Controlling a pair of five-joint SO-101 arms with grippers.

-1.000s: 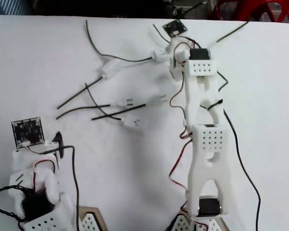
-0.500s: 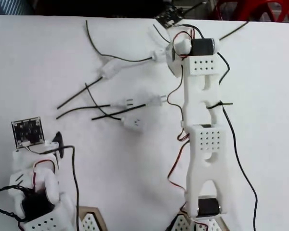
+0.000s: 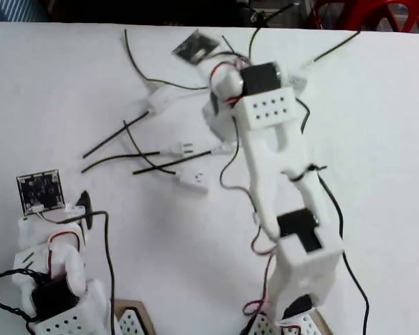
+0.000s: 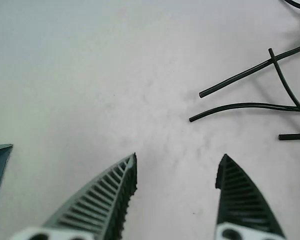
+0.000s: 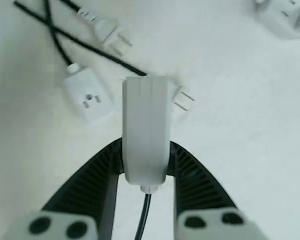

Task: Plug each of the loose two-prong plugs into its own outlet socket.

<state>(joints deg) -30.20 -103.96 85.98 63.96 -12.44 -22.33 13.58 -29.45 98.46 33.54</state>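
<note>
Gripping socket (image 5: 145, 112) — right hand (image 5: 145, 147) clamped round it, loose plug (image 5: 182, 98) just beside | left hand (image 4: 179, 156) open — cord ends (image 4: 240, 85) ahead

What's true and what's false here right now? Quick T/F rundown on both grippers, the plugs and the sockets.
1. The right gripper is shut on a white corded block. True.
2. The left gripper holds a plug. False: it is open above the table, with nothing between its fingers.
3. A socket lies on the table with its holes facing up. True.
4. A plug already sits in that socket. False: its holes are free, and the two-prong plug lies apart from it with its prongs bare.
</note>
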